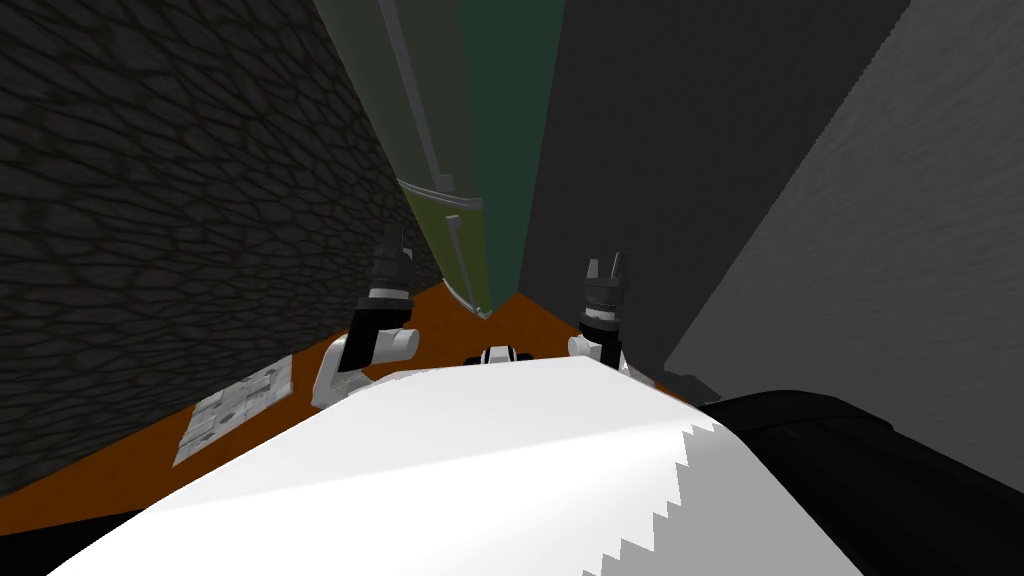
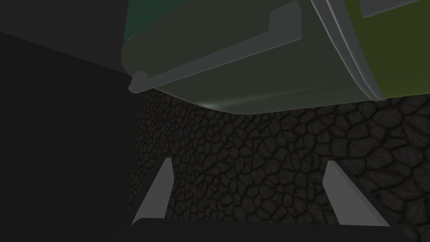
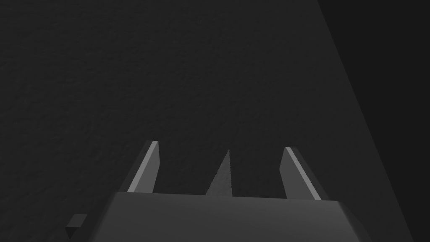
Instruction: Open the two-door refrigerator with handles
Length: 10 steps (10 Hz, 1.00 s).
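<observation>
The refrigerator [image 1: 470,150] is green and stands ahead in a corner, its side dark green. Its long upper door [image 1: 405,90] carries a grey handle [image 1: 418,110], and the short olive lower door [image 1: 450,250] has its own small handle [image 1: 455,232]. In the left wrist view the upper door's grey handle [image 2: 218,59] runs across the dark green door [image 2: 260,84], beside the olive door [image 2: 394,50]. My left gripper [image 2: 252,185] is open and empty, well short of the handle; the head view puts my left gripper [image 1: 392,255] left of the fridge. My right gripper [image 1: 607,268] is to its right, open before a flat dark surface [image 3: 189,84], my right gripper [image 3: 220,168] empty.
A dark stone wall [image 1: 150,200] runs along the left, behind the fridge [image 2: 273,159]. A grey wall [image 1: 880,250] closes the right side. The floor [image 1: 440,320] is orange, with a printed sheet [image 1: 235,405] lying at the left. A black mass [image 1: 850,450] sits at bottom right.
</observation>
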Motion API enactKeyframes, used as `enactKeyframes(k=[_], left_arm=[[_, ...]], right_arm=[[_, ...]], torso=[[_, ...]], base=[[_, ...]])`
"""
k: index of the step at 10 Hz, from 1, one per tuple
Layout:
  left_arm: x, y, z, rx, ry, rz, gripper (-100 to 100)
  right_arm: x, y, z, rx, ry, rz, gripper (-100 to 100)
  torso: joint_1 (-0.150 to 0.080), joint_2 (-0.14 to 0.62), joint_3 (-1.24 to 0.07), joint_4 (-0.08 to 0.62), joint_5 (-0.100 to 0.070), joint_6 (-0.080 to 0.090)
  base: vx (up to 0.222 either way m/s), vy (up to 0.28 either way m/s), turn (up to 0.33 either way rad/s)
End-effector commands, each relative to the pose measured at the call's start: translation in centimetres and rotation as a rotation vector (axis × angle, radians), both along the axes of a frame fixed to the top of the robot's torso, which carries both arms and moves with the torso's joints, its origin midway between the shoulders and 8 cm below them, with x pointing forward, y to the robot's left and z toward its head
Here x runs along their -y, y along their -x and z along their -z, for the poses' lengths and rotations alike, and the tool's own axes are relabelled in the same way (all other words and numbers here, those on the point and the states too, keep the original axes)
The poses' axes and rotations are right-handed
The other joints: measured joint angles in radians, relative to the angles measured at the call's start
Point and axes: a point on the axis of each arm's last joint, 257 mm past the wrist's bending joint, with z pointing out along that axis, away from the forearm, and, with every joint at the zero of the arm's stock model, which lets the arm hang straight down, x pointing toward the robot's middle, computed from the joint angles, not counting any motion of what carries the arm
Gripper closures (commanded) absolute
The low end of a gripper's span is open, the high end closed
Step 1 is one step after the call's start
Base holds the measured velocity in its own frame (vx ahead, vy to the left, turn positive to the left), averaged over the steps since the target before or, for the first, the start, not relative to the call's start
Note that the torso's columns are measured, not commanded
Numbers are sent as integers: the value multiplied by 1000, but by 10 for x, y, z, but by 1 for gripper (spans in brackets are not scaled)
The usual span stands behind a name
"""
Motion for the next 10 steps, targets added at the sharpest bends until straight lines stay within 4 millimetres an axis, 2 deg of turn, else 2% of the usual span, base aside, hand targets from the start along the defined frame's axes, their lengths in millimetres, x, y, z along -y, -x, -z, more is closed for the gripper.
enactKeyframes(k=[1, 10], left_arm=[[-2, -6, -7, -18, 0, -12, -100], [-7, -24, -17, -81, 4, -45, -100]], right_arm=[[0, 0, 0, 0, 0, 0, 0], [0, 0, 0, 0, 0, 0, 0]], torso=[[1, 1, 1, 0, 0, 0], [0, 1, 1, 0, 0, 0]], base=[[58, -9, 7], [63, -12, 6]])
